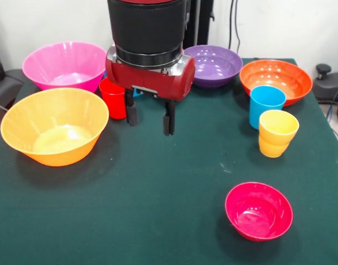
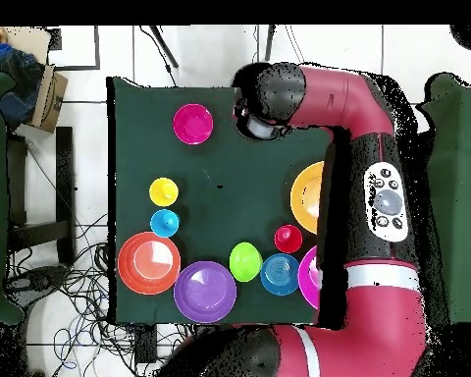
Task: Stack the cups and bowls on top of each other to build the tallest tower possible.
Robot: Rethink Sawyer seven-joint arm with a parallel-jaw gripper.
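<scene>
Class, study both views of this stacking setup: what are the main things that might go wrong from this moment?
1. The open, empty gripper hangs high and well in front of the red cup; moving in on the cup, it might knock the cup over.
2. The sky-blue cup and yellow cup stand very close together, so grasping one may bump the other.
3. The crimson-pink bowl sits near the table's edge and could get pushed off.

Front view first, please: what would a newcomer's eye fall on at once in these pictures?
The bulky red and black arm comes down at the table's near middle, its empty claw hanging open well above the green cloth, well in front of the small red plastic tumbler. Next, the two biggest glossy bowls at the picture's left: the yellow-orange one in front, the pink one behind. A lone crimson-pink small bowl sits at near right.
</scene>
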